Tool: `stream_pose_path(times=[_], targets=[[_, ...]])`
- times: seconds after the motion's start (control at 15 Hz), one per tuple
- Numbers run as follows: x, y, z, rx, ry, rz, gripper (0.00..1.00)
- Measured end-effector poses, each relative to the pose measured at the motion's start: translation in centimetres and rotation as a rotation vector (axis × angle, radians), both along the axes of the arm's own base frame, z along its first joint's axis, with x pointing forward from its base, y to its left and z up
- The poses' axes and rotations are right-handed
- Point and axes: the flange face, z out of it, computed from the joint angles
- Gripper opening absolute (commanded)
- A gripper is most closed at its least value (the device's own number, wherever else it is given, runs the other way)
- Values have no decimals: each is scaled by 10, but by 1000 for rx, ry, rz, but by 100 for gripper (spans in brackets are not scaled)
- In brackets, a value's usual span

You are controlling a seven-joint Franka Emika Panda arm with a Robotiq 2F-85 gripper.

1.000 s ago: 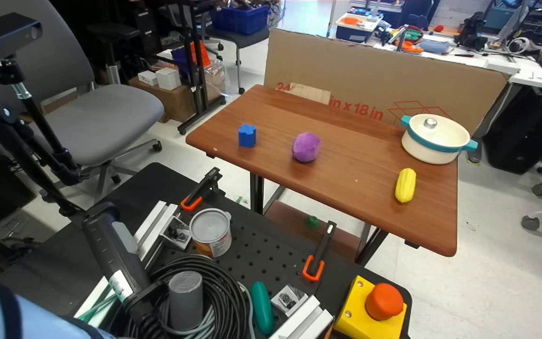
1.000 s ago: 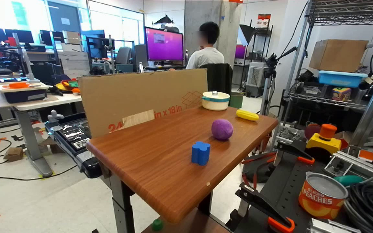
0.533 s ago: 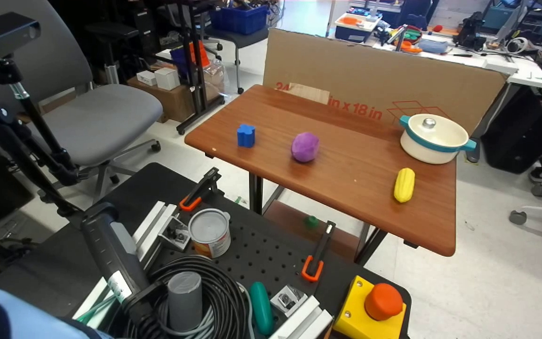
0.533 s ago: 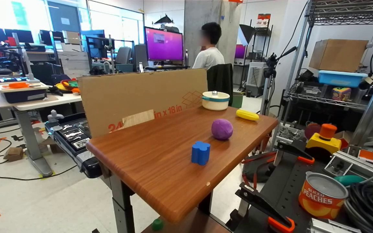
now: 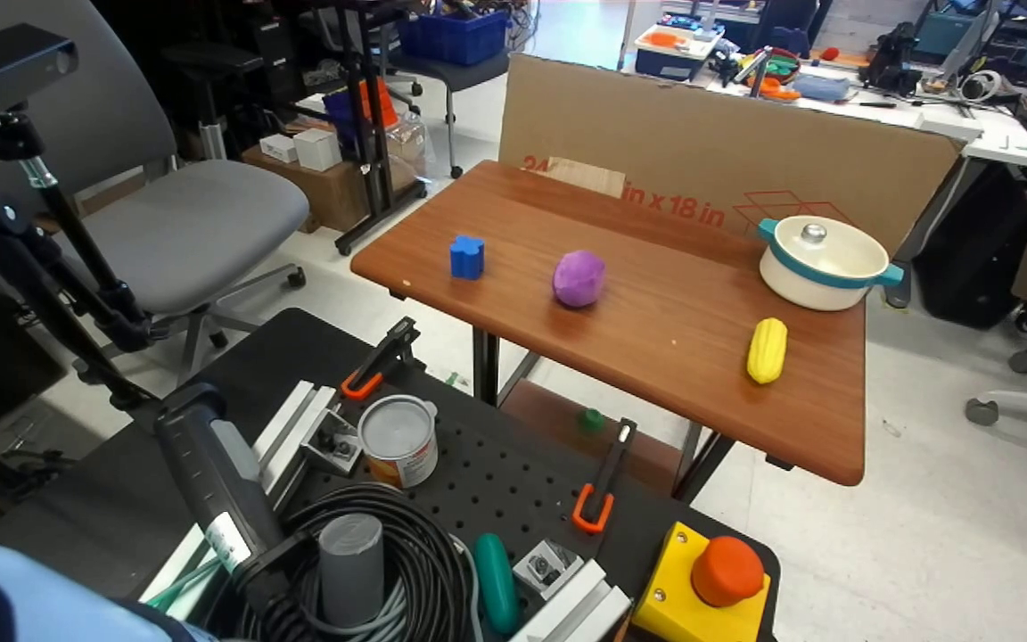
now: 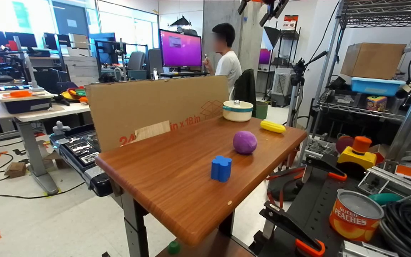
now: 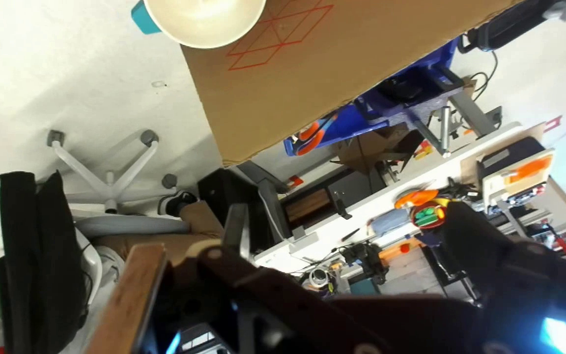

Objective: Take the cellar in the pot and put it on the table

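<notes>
A rectangular brown wooden table (image 5: 674, 294) spans the middle of an exterior view; at its far right corner, upper right of the frame, sits a round cream-white pot (image 5: 808, 287) with a teal band and side handles, covered by a silver-knobbed lid (image 5: 848, 250). The cellar cannot be seen: the lid hides the pot's inside, so whether it is in there cannot be told. Below the pot in the frame lies a ribbed yellow oblong item (image 5: 767, 350); a purple lump (image 5: 579, 278) rests near the centre, and a blue clover-shaped block (image 5: 467, 257) stands to its left. A cardboard panel (image 5: 701, 134) rises along the table's far edge. In an exterior view, the gripper (image 6: 252, 17) hangs at the top edge, partly cropped, its fingers spread apart. In the wrist view, the pot shows at the upper left, cut by the top edge. A person (image 6: 228, 66) in white sits beyond the panel
</notes>
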Motion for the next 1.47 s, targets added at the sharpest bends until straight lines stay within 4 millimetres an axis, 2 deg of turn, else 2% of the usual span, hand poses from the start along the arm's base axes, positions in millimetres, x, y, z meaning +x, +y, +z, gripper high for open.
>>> stream_pose_path(times=[0.33, 0.73, 1.47], targets=[[20, -18, -57, 18, 78, -73, 100], [29, -38, -114, 43, 168, -161, 100], [50, -40, -193, 24, 290, -233, 100]])
